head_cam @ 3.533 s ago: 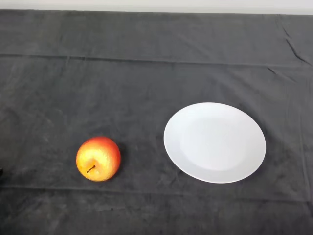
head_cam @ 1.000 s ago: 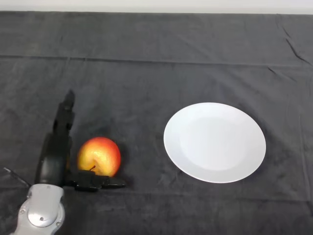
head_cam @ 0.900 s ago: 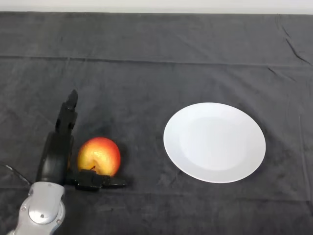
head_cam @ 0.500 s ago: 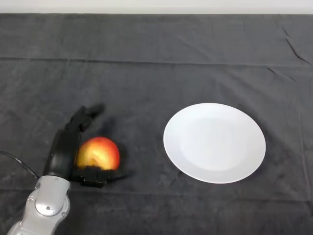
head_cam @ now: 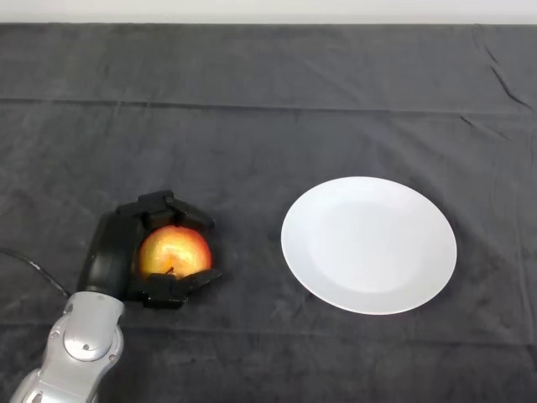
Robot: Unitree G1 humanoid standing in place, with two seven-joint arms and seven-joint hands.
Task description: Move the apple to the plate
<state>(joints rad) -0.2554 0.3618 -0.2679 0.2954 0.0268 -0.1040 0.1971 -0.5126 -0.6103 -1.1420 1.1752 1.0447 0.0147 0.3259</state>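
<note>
Robot hand point(head_cam: 113, 256) is curled round the apple point(head_cam: 172, 252) — firm the grip, lift straight off the counter point(head_cam: 268, 126), then carry right to the plate point(head_cam: 369, 243).

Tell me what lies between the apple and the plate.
Only bare dark cloth lies between the apple and the plate, as the head view shows.

bare dark cloth point(head_cam: 252, 151) between apple point(head_cam: 174, 250) and plate point(head_cam: 369, 243), nothing standing between
</note>
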